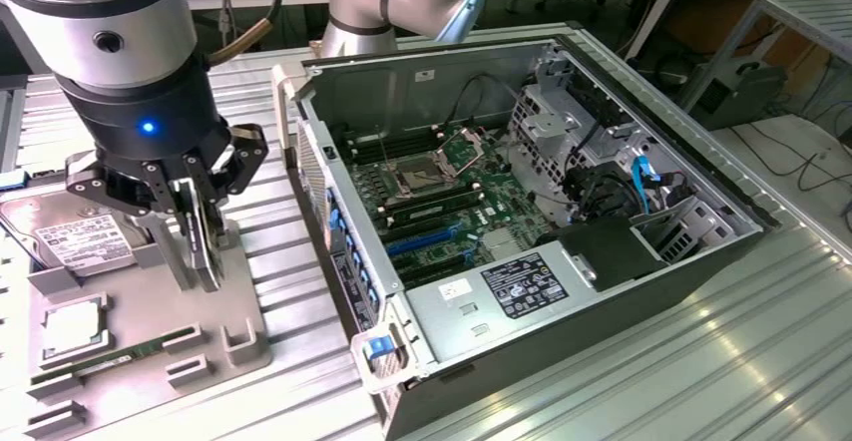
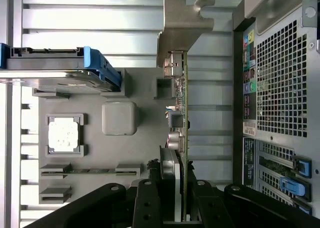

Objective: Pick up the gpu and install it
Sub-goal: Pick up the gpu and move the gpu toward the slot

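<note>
The gpu [image 1: 202, 246] is a thin dark card held on edge above the grey fixture tray [image 1: 147, 356] at the exterior view's left. In the wrist view the gpu [image 2: 183, 102] appears edge-on, its silver end bracket [image 2: 182, 27] at the far end. My gripper [image 1: 196, 223] hangs straight down over it, with a finger on each side of the card, shut on it. The wrist view shows the gripper [image 2: 176, 208] with its black fingers [image 2: 149, 203] flanking the card's fan side. The open computer case [image 1: 533, 212] lies to the exterior view's right of the tray.
On the tray [image 2: 135, 153] sit a silver hard drive [image 1: 80, 236] in a blue-ended holder [image 2: 102, 65], a processor chip [image 1: 74, 326] and a slim memory stick [image 1: 114, 358]. The case's rear panel [image 2: 280, 87] stands close beside the card. Blue slots [image 1: 433, 236] show on the motherboard.
</note>
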